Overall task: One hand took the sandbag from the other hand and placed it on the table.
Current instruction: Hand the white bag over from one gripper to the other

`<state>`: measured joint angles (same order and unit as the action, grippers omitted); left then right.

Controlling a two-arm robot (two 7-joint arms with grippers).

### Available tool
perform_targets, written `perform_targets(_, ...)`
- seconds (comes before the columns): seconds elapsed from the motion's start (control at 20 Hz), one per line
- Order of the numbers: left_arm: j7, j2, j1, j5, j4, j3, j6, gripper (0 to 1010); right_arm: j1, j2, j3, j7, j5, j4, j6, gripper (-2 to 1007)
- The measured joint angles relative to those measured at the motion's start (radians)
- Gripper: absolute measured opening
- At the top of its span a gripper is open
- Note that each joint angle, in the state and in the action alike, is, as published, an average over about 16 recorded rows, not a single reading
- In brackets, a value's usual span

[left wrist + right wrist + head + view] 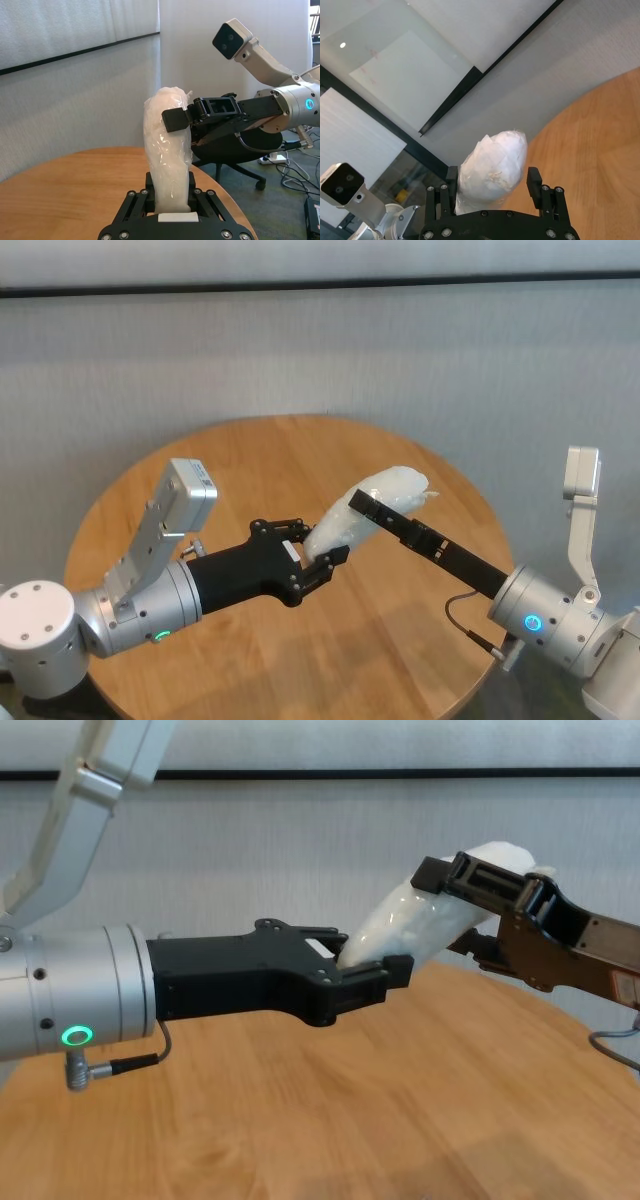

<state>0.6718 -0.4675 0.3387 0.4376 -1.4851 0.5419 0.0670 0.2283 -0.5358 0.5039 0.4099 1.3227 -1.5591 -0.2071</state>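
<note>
Round honey-brown planks make up the tabletop (400, 640), set before a pale grey wall, with both arms meeting above its middle.

On the left, the green-lit left tool (318, 562) reaches toward the centre, its fingers pressed against the lower end of the sandbag (350, 520); the left wrist view shows the white pouch rising straight up from between them. The sandbag hangs in the air, tilted, clear of the wood, spanning the gap between the two arms.

On the right, the blue-lit right tool (375, 495) comes in from the far side and straddles the upper end of the pouch. The right wrist view shows its fingers (535, 182) standing on either side of the bag with a little space showing, so it looks not fully clamped, though I cannot tell for certain how firmly it bears.

Judging from this, the handover is mid-way. If the left tool lets go before the right one has squeezed, the soft, plastic-slick pouch could slide out and drop. If both pull while clamped, the wrapping could stretch or tear. A grip so near the tip may also let the lumpy filling sag and swing.

No containers are in sight.
</note>
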Motion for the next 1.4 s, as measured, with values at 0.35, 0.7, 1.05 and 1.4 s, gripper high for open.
perform_targets(0.35,0.000,0.000,0.000,0.000,0.000,0.000,0.000,357,-0.001,0.000,-0.001,0.002,0.000,-0.001,0.000,706)
perform_targets(0.7,0.000,0.000,0.000,0.000,0.000,0.000,0.000,357,-0.002,0.001,-0.002,0.002,0.000,-0.001,0.000,603)
perform_targets(1.05,0.001,0.000,0.000,0.000,0.000,0.000,0.000,357,-0.002,0.001,-0.002,0.002,0.000,-0.001,0.000,588)
perform_targets(1.4,0.001,0.000,0.000,0.000,0.000,0.000,0.000,357,-0.002,0.001,-0.003,0.002,0.000,-0.001,0.000,588)
